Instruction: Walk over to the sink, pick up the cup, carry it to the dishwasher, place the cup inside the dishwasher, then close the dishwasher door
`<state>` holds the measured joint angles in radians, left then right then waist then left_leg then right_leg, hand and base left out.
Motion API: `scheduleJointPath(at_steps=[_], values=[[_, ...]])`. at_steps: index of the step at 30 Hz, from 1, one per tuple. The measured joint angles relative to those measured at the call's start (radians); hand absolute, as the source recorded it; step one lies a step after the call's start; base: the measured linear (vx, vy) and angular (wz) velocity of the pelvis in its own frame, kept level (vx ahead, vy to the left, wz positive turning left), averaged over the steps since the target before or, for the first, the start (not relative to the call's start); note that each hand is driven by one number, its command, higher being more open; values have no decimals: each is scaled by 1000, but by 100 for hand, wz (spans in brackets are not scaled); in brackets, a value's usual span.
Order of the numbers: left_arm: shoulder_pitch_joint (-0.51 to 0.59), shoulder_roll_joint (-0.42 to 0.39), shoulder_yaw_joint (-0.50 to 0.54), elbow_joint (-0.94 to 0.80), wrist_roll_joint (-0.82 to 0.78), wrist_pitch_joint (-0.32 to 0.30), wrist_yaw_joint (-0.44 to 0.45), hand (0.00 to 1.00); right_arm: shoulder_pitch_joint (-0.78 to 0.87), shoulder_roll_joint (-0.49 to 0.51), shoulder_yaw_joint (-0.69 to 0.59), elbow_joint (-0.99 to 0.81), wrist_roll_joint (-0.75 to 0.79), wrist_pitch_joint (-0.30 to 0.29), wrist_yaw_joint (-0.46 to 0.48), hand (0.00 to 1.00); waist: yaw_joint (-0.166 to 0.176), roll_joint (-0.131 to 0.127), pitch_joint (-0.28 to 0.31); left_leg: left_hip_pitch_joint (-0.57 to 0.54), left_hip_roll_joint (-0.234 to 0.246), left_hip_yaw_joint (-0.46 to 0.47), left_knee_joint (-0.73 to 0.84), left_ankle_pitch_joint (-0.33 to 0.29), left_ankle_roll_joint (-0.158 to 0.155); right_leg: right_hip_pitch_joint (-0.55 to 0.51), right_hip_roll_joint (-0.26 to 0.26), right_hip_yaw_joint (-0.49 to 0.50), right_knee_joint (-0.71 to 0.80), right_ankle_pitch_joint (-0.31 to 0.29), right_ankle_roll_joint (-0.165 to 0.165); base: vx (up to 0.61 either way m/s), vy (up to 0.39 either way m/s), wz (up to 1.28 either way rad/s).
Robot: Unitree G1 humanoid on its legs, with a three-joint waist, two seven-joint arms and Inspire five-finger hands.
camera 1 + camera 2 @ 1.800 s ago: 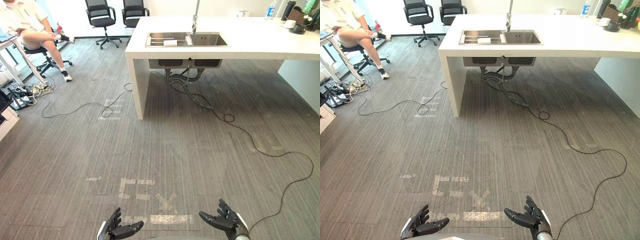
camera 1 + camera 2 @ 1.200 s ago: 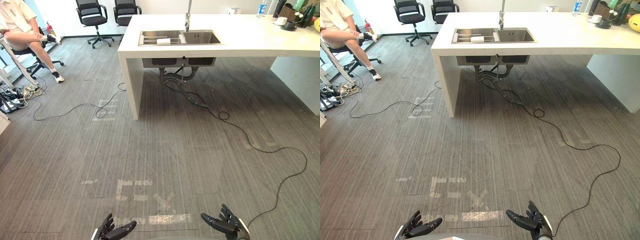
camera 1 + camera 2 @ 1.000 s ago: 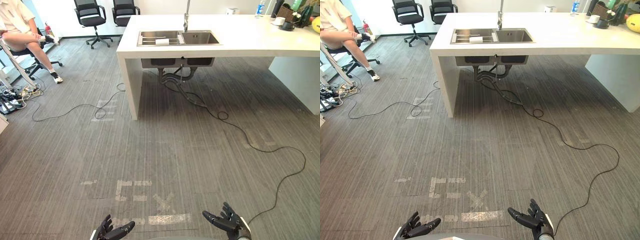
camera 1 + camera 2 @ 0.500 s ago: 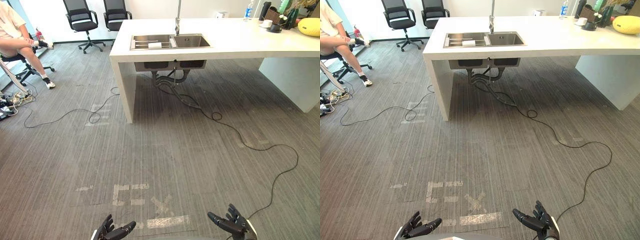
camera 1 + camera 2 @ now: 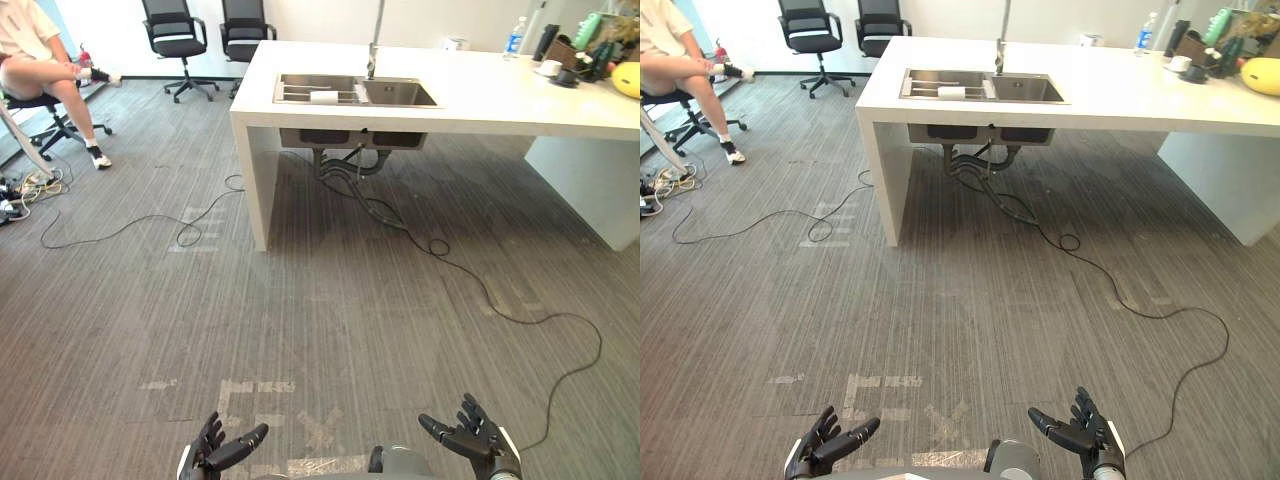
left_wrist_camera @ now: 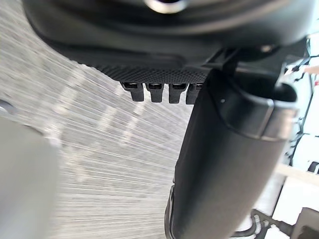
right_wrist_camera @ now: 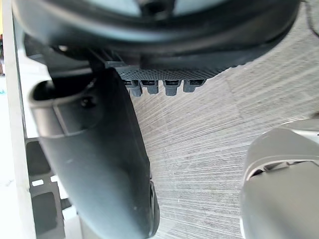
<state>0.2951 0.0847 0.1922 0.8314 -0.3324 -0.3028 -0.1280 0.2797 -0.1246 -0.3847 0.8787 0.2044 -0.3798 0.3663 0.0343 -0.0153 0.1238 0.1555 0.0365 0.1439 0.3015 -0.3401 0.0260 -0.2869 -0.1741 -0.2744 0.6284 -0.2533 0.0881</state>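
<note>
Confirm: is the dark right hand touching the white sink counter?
Apart. Left eye view shows the right hand low, grey carpet between it and the counter.

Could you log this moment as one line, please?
sink: ahead, not yet reached | left robot hand: open, empty | right robot hand: open, empty

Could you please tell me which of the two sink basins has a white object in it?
The left basin, the one with the rack bars; the white object lies near its middle. The right basin, by the tap, looks empty.
</note>
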Motion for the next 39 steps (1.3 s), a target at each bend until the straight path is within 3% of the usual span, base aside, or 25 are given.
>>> scheduleJointPath(at_steps=[2, 4, 5, 7, 9, 10, 12, 14, 16, 17, 19, 20, 21, 22, 23, 24, 25, 26, 30, 32, 34, 35, 37, 38, 39], values=[[-11, 14, 25, 1, -1, -1, -2, 100, 0, 3, 2, 0, 0, -22, 18, 100, -3, -19, 5, 30, 19, -33, -8, -32, -37, 3, 21, 46, -129, 74, -13, 369, -215, 48], [4, 2, 41, 11, -1, -1, -1, 100, 1, 1, 5, 3, 1, -26, 16, 100, -15, -5, -6, 81, 53, -45, -31, -54, -63, 20, 31, 27, -91, 115, -33, 529, -278, 33], [24, -7, 54, 17, -2, -1, -2, 100, -6, 5, 9, 6, 0, -26, 16, 100, -21, -1, -32, 78, 79, -53, 30, -49, -69, 37, 51, 4, -65, 73, -57, 545, -253, 21], [22, -25, 61, 32, -2, -6, -8, 100, -17, 3, 9, 5, -1, -26, 16, 100, -23, 7, -40, -9, 112, -52, 242, -23, -47, 62, 64, -6, -54, 37, -70, 491, -246, 8], [22, -53, 74, 45, -2, -12, -14, 100, -32, -2, 9, 5, -1, -24, 5, 100, -20, 26, -35, -167, 191, -46, 593, 102, -49, 128, 100, -23, -82, -7, -103, 559, -272, 7], [22, -56, 73, 48, 0, -12, -23, 100, -35, 0, 10, 5, -2, -19, -3, 100, -20, 40, -27, -241, 233, -40, 741, 98, -42, 192, 126, -32, -121, -20, -125, 481, -199, 9], [19, -56, 72, 47, 7, -12, -27, 100, -33, 2, 12, 5, -2, -16, -13, 100, -11, 31, -21, -329, 231, -24, 803, 79, -42, 292, 131, -37, -201, -23, -130, 453, -124, 8], [15, -56, 68, 40, 17, -12, -31, 100, -31, -4, 8, -1, -1, -16, -21, 100, -3, 21, -17, -404, 202, 40, 711, 49, -43, 380, 115, -38, -280, -21, -126, 440, -46, 5], [4, -64, 67, 19, 17, -13, -30, 100, -35, -10, 8, -18, 0, -14, -33, 100, 16, 14, -6, -463, 134, 113, 446, 44, -40, 469, 84, -28, -337, -21, -125, 508, 56, -7], [1, -67, 65, 13, 17, -13, -29, 100, -35, -11, 10, -25, 1, -14, -40, 100, 24, 16, -5, -478, 113, 112, 372, 62, -36, 482, 77, -17, -338, -23, -121, 464, 107, -27], [7, -64, 44, -21, 17, -20, -28, 100, -34, -12, 42, -40, 3, -15, -59, 100, 46, 22, -8, -507, 74, 90, 152, 199, -42, 517, 77, 34, -323, -50, -82, 393, 160, -49], [10, -60, 36, -24, 17, -30, -27, 100, -33, -9, 58, -53, 3, -15, -63, 100, 64, 33, -16, -517, 83, 76, 141, 268, -1, 529, 84, 67, -307, -89, -73, 581, 301, -70], [3, -42, 33, -12, 15, -30, -23, 100, -39, 15, 80, -46, 1, -11, -73, 100, 73, 2, -26, -524, 60, 91, 214, 256, 45, 542, 51, 111, -271, -138, -56, 619, 308, -48], [-13, -13, 20, -1, 8, -24, -24, 100, -44, 35, 87, -46, 0, -7, -77, 100, 59, -45, -42, -515, 27, 106, 239, 202, 56, 507, 3, 144, -164, -140, -46, 629, 312, -24], [-17, -3, 12, -5, 8, -25, -23, 100, -43, 40, 86, -47, -2, -7, -76, 100, 60, -56, -46, -506, 14, 115, 242, 183, 63, 474, -17, 164, -84, -123, -32, 513, 245, 0], [-30, 0, 0, -9, 9, -25, -20, 100, -43, 46, 84, -46, -2, -6, -74, 100, 58, -67, -46, -473, -14, 128, 242, 149, 74, 401, -53, 204, 87, -47, 1, 670, 343, -1], [-34, -10, -6, -12, 14, -24, -7, 100, -40, 47, 88, -25, -13, -3, -63, 100, 42, -53, -33, -361, -47, 129, 230, 83, 83, 275, -91, 225, 415, 81, 33, 827, 390, 4], [-25, -12, -8, -14, 15, -24, 1, 100, -30, 47, 105, -3, -13, 1, -57, 100, 33, -37, -35, -278, -50, 124, 190, 69, 92, 229, -79, 192, 481, 70, 30, 708, 301, 9], [-35, -2, -5, -18, 17, -23, 21, 100, -27, 49, 109, 18, -12, 2, -55, 100, 30, -32, -32, -140, -48, 95, 59, 71, 86, 112, -37, 71, 329, 13, 28, 402, 55, 14], [-44, -1, -3, -19, 16, -20, 23, 100, -25, 49, 87, 18, -10, 1, -39, 100, 25, -22, -27, -90, -29, 63, 10, 64, 68, 81, -10, 8, 98, 7, 21, 367, -34, 36], [-53, 2, 1, -18, 9, -20, 21, 100, -21, 51, 80, 17, -8, -11, -23, 100, 14, -18, -25, -74, -5, 28, -6, 49, 42, 65, 29, 6, -131, 36, 15, 319, -70, 51], [-57, 4, 9, -18, 6, -21, 21, 100, -21, 52, 80, 17, -9, -25, -19, 100, 11, -20, -23, -64, 1, 5, -6, 34, 22, 48, 45, 27, -234, 83, 7, 277, -98, 48], [-52, -2, 19, -15, 4, -21, 23, 100, -20, 53, 85, 17, -9, -33, -23, 100, 4, -24, -23, -20, 4, -27, -1, 1, -27, 46, 40, 46, -257, 207, -22, 497, -244, 52], [-54, -2, 19, -12, 1, -21, 25, 100, -21, 52, 87, 18, -10, -32, -26, 100, 3, -18, -23, -4, 16, -34, 0, -7, -40, 49, 41, 45, -229, 229, -22, 595, -333, 40], [-55, -8, 18, -13, -2, -26, 31, 100, -31, 53, 94, 17, -9, -32, -33, 100, 7, -3, -26, 9, 41, -48, 18, -10, -48, 59, 54, 25, -189, 180, -52, 380, -239, 27]])
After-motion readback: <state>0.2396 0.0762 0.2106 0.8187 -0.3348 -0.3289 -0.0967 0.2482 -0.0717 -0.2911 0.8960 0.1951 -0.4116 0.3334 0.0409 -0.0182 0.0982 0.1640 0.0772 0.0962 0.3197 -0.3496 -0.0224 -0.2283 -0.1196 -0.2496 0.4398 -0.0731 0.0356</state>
